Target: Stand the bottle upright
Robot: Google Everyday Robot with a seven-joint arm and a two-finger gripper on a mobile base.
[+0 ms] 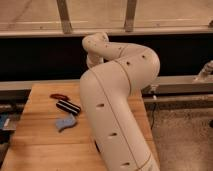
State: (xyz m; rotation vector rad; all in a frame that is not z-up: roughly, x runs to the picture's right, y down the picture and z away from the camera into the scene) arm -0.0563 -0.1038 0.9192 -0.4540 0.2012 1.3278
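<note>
The bottle does not show anywhere in my view; if it is on the tabletop, the arm is covering it. The pincer is hidden from me too, somewhere behind the arm's bulk. Its fingers are closed right down, and I cannot tell whether anything is between them.

The thick cream-coloured robot arm [115,100] fills the middle of the view. It rises from the bottom edge, bends at a rounded elbow on the right, then curls up and back to a smaller joint near the top (the last links drop out of sight behind it).

To the arm's left, on the light wooden tabletop [40,145], lie three small things close together. The short black bar with white stripes [68,106] lies at a slant, just beside the arm. A small dark reddish item [59,95] sits just behind it, too blurred to identify. The flat blue piece [65,123] lies a little in front of the bar, apart from it.

Right of the tabletop is speckled grey floor [185,135].
</note>
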